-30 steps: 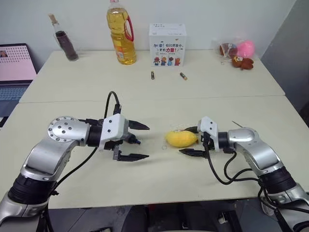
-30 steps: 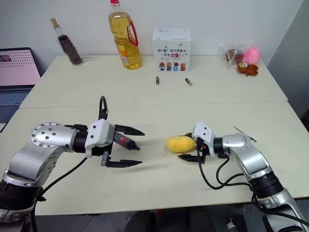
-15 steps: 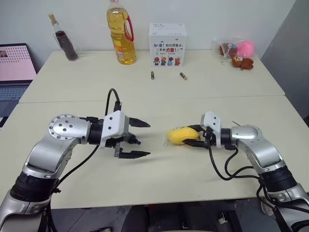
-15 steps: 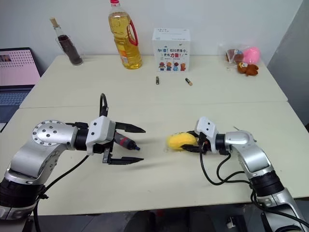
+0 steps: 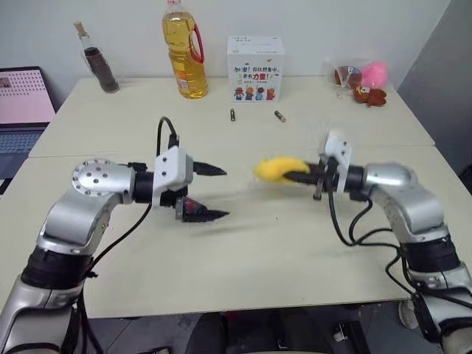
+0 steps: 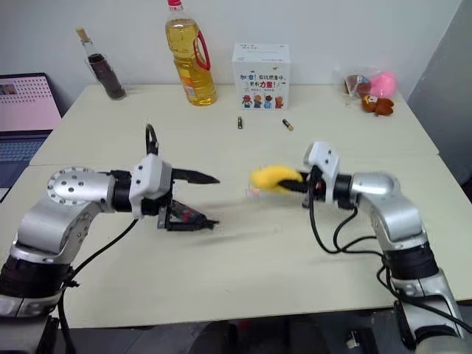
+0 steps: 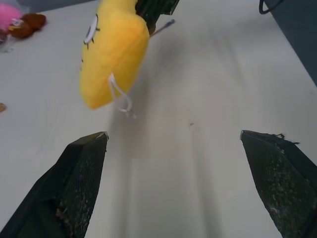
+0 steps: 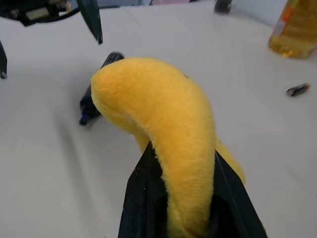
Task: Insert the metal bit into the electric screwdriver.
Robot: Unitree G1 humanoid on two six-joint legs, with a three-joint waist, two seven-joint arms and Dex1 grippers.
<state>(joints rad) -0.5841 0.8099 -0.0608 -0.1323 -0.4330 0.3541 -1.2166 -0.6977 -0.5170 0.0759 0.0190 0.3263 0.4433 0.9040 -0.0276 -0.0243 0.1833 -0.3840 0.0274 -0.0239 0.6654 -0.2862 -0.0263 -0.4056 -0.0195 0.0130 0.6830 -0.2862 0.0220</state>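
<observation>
My right gripper (image 5: pixel 293 176) is shut on a yellow plush toy (image 5: pixel 276 168) and holds it in the air above the table's middle. Across from it hovers my left gripper (image 5: pixel 225 193), open and empty, pointing toward the toy. The electric screwdriver (image 8: pixel 88 103), dark with a blue tip, lies on the table beneath the left gripper; its red band (image 6: pixel 187 215) peeks out beside the lower finger. A thin grey rod, the metal bit (image 7: pixel 166 25), lies on the table beyond the toy, near my right arm.
At the back stand an oil bottle (image 5: pixel 184 51), a white box (image 5: pixel 256 68) and a dark bottle (image 5: pixel 94 66). Two batteries (image 5: pixel 233 114) (image 5: pixel 279 116) lie before the box. Bagged soft toys (image 5: pixel 361 76) sit far right, a laptop (image 5: pixel 22 103) far left.
My right gripper has closed on the yellow plush toy and lifted it off the table. The left gripper has risen a little and stayed open.
</observation>
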